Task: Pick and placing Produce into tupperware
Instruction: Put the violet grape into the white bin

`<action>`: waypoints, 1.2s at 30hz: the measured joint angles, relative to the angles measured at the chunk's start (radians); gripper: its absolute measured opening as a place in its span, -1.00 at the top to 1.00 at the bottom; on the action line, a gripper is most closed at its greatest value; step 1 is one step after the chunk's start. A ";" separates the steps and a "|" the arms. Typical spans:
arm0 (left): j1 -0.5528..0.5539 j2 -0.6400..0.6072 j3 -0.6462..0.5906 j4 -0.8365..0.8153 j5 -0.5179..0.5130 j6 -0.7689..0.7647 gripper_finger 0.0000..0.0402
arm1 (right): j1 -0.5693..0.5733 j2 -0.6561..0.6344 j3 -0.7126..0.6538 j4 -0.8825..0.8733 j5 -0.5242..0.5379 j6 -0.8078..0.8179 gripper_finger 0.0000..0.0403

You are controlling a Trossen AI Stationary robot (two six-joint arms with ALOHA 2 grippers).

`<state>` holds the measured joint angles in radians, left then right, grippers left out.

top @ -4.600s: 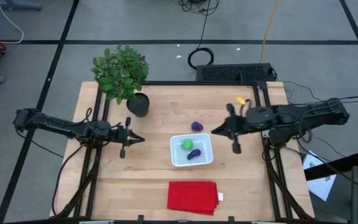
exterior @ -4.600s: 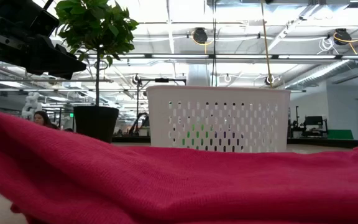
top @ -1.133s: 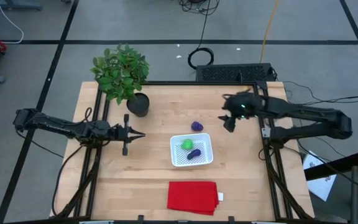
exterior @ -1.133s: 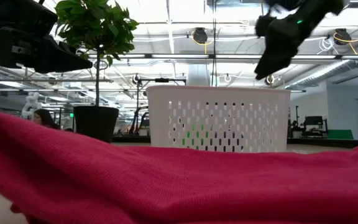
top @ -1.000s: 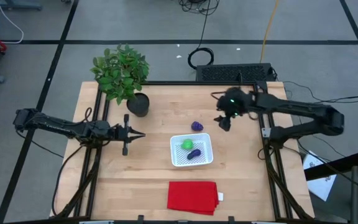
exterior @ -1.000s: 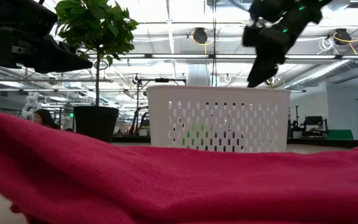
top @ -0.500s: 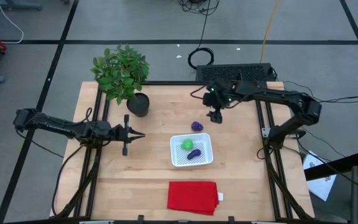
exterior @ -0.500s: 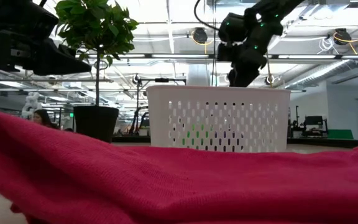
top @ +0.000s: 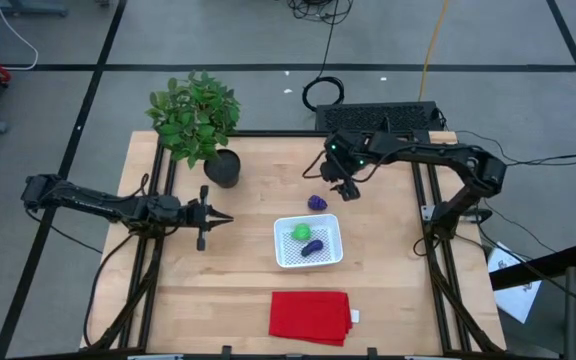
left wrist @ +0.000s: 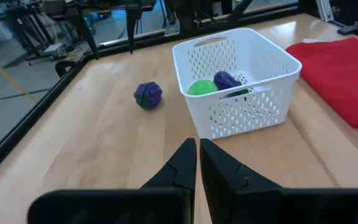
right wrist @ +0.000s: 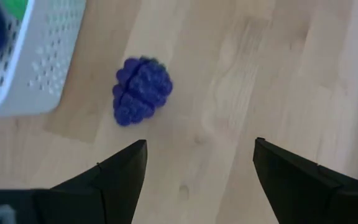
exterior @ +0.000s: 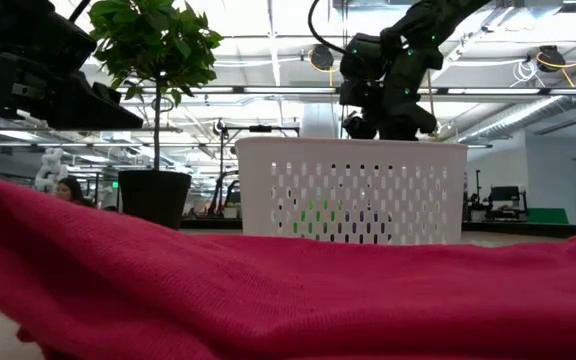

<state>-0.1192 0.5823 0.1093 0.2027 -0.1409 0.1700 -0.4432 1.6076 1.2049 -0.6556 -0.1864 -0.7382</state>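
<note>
The white perforated tupperware (top: pixel 308 241) sits mid-table and holds the round green produce (top: pixel 301 232) and the elongated dark purple produce (top: pixel 312 247). The rounded purple produce (top: pixel 317 203) lies on the wood just beyond the tupperware's far edge. My right gripper (top: pixel 345 191) hangs open a little to the right of that purple piece (right wrist: pixel 142 90), fingers pointing down and touching nothing. My left gripper (top: pixel 228 218) stays shut at the table's left, pointing toward the tupperware (left wrist: pixel 235 81).
A potted leafy plant (top: pixel 198 120) stands at the far left corner. A red folded cloth (top: pixel 311 316) lies near the front edge, ahead of the tupperware. Bare wood lies between the left gripper and the tupperware.
My right gripper has travelled toward the table's left, from the right side to a spot beside the rounded purple produce, and has come lower while turning its fingers downward. No produce has moved.
</note>
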 joint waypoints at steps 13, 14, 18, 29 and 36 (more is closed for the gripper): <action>0.000 0.000 0.000 -0.001 0.006 -0.015 0.87 | 0.028 0.089 0.000 0.056 -0.037 0.012 -0.56; 0.000 0.000 0.000 -0.001 0.008 -0.016 0.87 | 0.028 0.100 0.000 0.056 -0.039 0.012 -0.59; 0.000 0.000 0.000 -0.007 0.009 -0.017 0.87 | 0.025 0.136 0.000 0.062 -0.052 0.026 -0.68; 0.000 0.000 0.000 -0.019 0.009 -0.018 0.87 | 0.026 0.157 0.000 0.077 -0.130 0.046 -0.69; 0.000 0.000 0.000 -0.019 0.009 -0.019 0.87 | 0.026 0.157 0.000 0.113 -0.127 0.064 -0.69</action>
<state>-0.1192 0.5819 0.1093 0.1833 -0.1322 0.1511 -0.4168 1.7645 1.2049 -0.5426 -0.3130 -0.6739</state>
